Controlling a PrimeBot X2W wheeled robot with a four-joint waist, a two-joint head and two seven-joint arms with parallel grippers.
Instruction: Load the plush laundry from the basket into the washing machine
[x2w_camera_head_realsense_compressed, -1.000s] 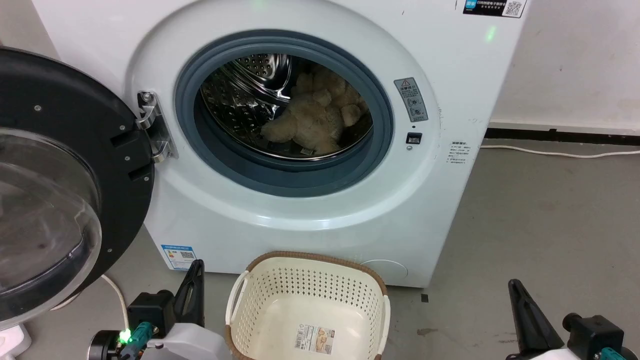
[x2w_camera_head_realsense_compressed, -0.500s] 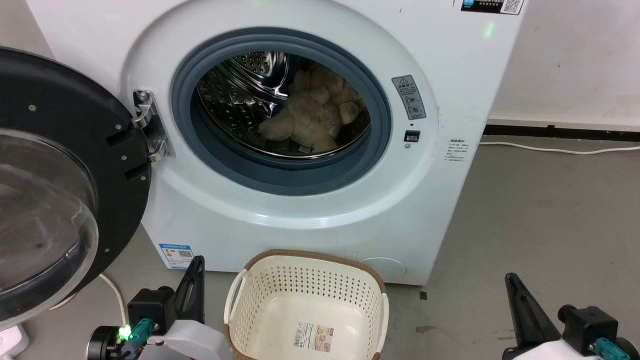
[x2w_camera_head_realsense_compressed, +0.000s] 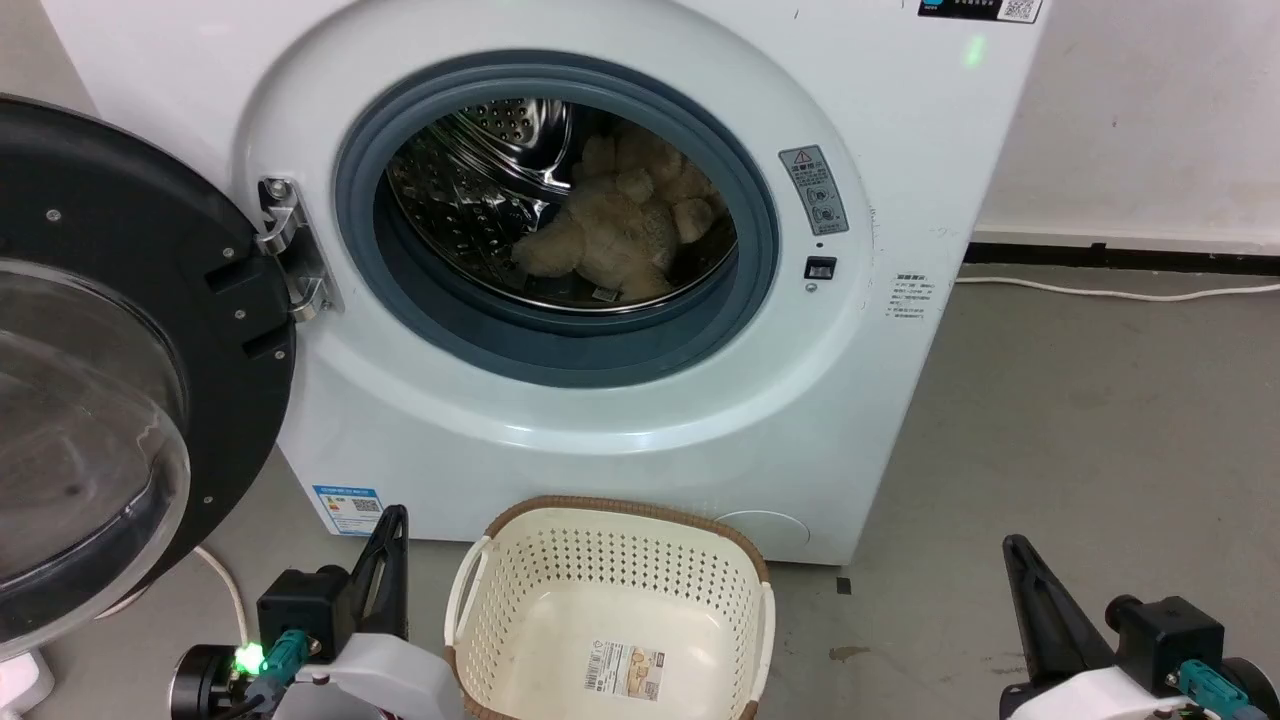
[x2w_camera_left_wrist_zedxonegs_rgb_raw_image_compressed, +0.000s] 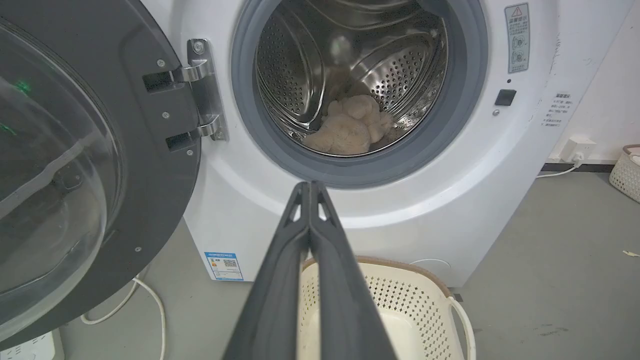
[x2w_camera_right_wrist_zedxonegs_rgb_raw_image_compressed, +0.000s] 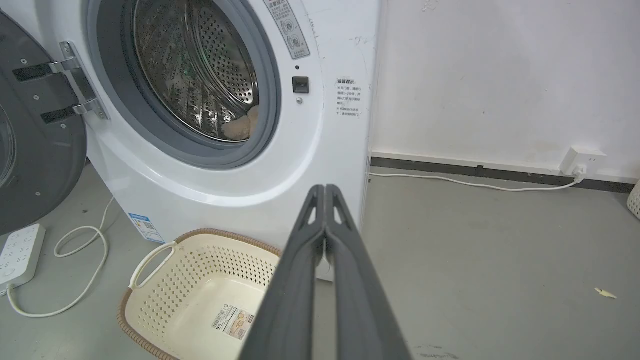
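In the head view the washing machine (x2w_camera_head_realsense_compressed: 560, 440) stands with its black-framed glass door (x2w_camera_head_realsense_compressed: 110, 400) swung wide open toward 9 o'clock. The plush laundry (x2w_camera_head_realsense_compressed: 620, 235) lies inside the steel drum (x2w_camera_head_realsense_compressed: 470, 190), on the bottom of it and toward the back, behind the grey rubber ring (x2w_camera_head_realsense_compressed: 560, 350). Its long axis runs on a slant, from about 8 o'clock to about 2 o'clock. One rounded limb reaches toward 8 o'clock, and the thicker, lumpy end points toward 2 o'clock. I cannot tell with certainty which end is the head. A small tag shows at its lower edge, at 6 o'clock. The basket (x2w_camera_head_realsense_compressed: 610, 512) sits on the grey floor (x2w_camera_head_realsense_compressed: 1050, 450) at 6 o'clock from the drum opening, close before the machine. Inside it shows its own bottom with a label sticker (x2w_camera_head_realsense_compressed: 625, 668). The left gripper (x2w_camera_head_realsense_compressed: 392, 530) is just beside the basket, at 9 o'clock from it, with its fingers pointing to 12 o'clock. The right gripper (x2w_camera_head_realsense_compressed: 1020, 570) is well apart from the basket, at 3 o'clock from it. In both wrist views the two dark fingers are pressed together along their tips with nothing between them, so each pincer is clenched and grasps no object. A white cable (x2w_camera_head_realsense_compressed: 1100, 292) lies along the wall at 3 o'clock from the machine.
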